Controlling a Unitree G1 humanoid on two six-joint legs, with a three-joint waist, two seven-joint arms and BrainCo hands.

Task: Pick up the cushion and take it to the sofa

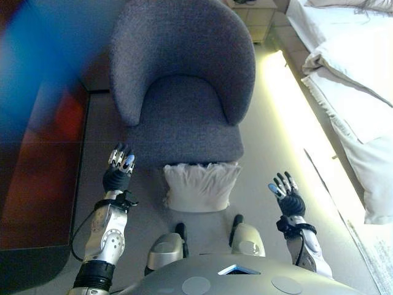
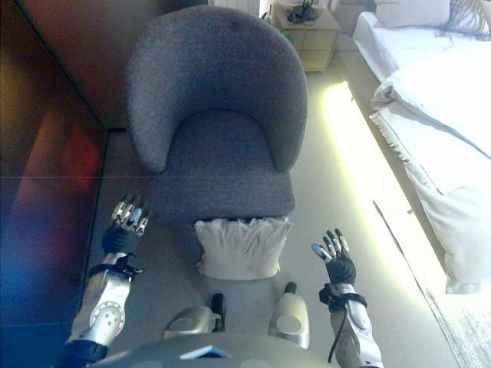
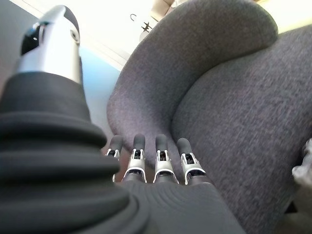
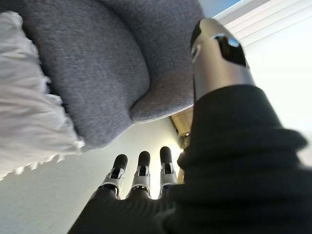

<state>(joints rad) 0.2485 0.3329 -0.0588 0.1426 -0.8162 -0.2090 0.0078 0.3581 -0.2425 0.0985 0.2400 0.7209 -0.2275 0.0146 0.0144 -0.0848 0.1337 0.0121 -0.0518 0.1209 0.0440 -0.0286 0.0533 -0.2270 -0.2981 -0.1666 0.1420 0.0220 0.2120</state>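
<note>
A white fringed cushion [image 1: 199, 186] lies on the floor against the front of a grey tub-shaped armchair [image 1: 184, 74], whose seat is bare. My left hand [image 1: 118, 169] is open with straight fingers, held to the left of the cushion and apart from it. My right hand [image 1: 287, 195] is open, held to the right of the cushion and apart from it. In the left wrist view the fingers [image 3: 161, 161] point at the chair's side [image 3: 229, 112]. In the right wrist view the cushion's edge [image 4: 27, 122] shows beside the chair.
A bed with white bedding [image 1: 356, 80] runs along the right, with a lit strip of floor [image 1: 288, 104] beside it. A dark wooden cabinet front [image 1: 37, 178] stands at the left. A small nightstand [image 2: 307, 27] stands behind the chair.
</note>
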